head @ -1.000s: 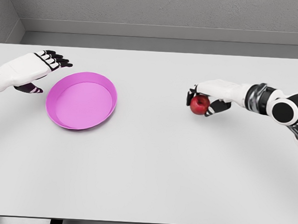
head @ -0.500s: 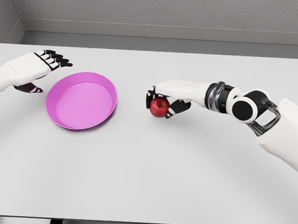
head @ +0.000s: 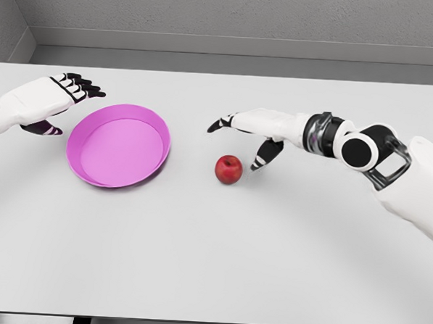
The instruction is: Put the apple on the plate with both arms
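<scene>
Head view: my right hand point(head: 256, 128) reaches in from the right side and hovers over the middle of the desk point(head: 212, 249). Its fingers point(head: 222, 123) are spread wide and hold nothing; the thumb points down toward the desk, just beside the apple point(head: 229, 169). The apple sits on the desk, upright, stem up, just below and slightly left of my right palm, with a visible gap between it and the fingertips. It lies between my right hand and the plate point(head: 118, 145), near the plate's right rim but not touching it. The plate is pink, shallow and round, resting flat on the left half of the desk with nothing in it. My left hand point(head: 44, 102) enters from the left edge and hovers just beside the plate's upper left rim, palm turned inward, fingers relaxed and extended, holding nothing. Both forearms are white with dark joints at the wrists.
</scene>
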